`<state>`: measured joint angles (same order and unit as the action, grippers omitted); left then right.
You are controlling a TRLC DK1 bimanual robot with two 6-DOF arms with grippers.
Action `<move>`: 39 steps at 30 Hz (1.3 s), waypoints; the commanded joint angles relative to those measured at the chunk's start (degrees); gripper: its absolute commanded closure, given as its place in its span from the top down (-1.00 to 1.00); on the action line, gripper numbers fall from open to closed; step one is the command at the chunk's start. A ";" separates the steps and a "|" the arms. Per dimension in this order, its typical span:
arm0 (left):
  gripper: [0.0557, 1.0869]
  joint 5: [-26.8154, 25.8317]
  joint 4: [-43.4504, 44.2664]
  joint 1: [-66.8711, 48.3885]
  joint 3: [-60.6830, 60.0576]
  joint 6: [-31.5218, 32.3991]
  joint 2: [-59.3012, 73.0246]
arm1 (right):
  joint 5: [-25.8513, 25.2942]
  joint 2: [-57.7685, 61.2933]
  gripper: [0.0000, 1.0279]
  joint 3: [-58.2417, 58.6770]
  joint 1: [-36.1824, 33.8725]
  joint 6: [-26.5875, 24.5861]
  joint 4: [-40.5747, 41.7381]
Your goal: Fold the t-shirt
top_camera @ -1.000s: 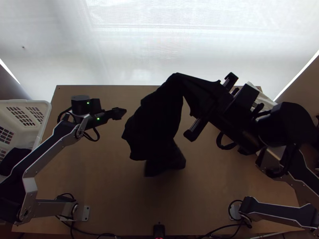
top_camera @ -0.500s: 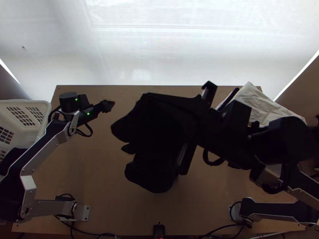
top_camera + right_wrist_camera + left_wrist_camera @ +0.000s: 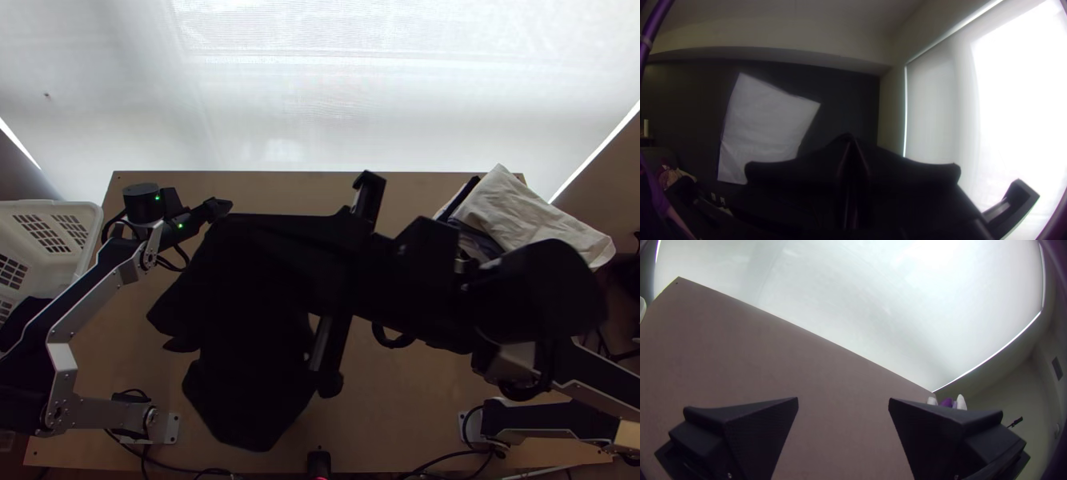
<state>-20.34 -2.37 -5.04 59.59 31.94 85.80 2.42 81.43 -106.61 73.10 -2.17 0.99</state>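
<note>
The black t-shirt (image 3: 248, 360) hangs bunched in the air over the left middle of the table in the top view. Its upper part is held in my right gripper (image 3: 260, 228), high above the table and pointing left. In the right wrist view the right gripper (image 3: 851, 140) has its dark fingers together, with the black cloth around and below them. My left gripper (image 3: 218, 209) is close by the shirt's upper left edge in the top view; whether they touch I cannot tell. From its own wrist camera the left gripper (image 3: 843, 402) stands open with nothing between its fingers.
A white basket (image 3: 90, 240) with dark cloth inside stands at the table's left side. A pale folded cloth (image 3: 528, 216) lies on darker cloth at the back right. Bare wood (image 3: 416, 400) shows at the table's near right.
My right gripper has swung left across the table, carrying the shirt with it toward the left gripper. The left gripper has shifted slightly left and toward the far side.
</note>
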 commanded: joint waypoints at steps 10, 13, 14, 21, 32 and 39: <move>0.92 -0.14 0.00 1.26 0.52 0.22 -1.16 | -0.39 -13.14 -0.94 38.32 -20.72 2.09 -0.47; 0.92 -0.14 -0.18 1.26 0.44 0.22 -1.51 | -0.48 -15.16 -0.94 44.56 -23.44 2.70 0.24; 0.92 -0.14 -0.18 1.26 0.35 0.14 -1.51 | -0.39 -15.60 -0.94 45.87 -24.32 2.79 0.24; 0.92 -0.14 -0.35 -0.15 -1.85 -0.74 -1.78 | 0.22 -14.72 -0.94 51.76 -34.43 2.09 0.76; 0.92 -3.04 -6.07 -6.56 -2.55 -2.76 -3.97 | 3.83 -7.86 -0.94 53.96 -47.61 -0.11 5.42; 0.92 -1.81 -16.53 -15.62 -1.32 -11.73 -1.51 | 4.44 -3.64 -0.94 53.52 -52.01 0.07 6.65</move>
<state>-22.70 -10.35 -13.89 57.17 26.39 82.67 6.09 74.11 -53.23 26.11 -2.04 6.55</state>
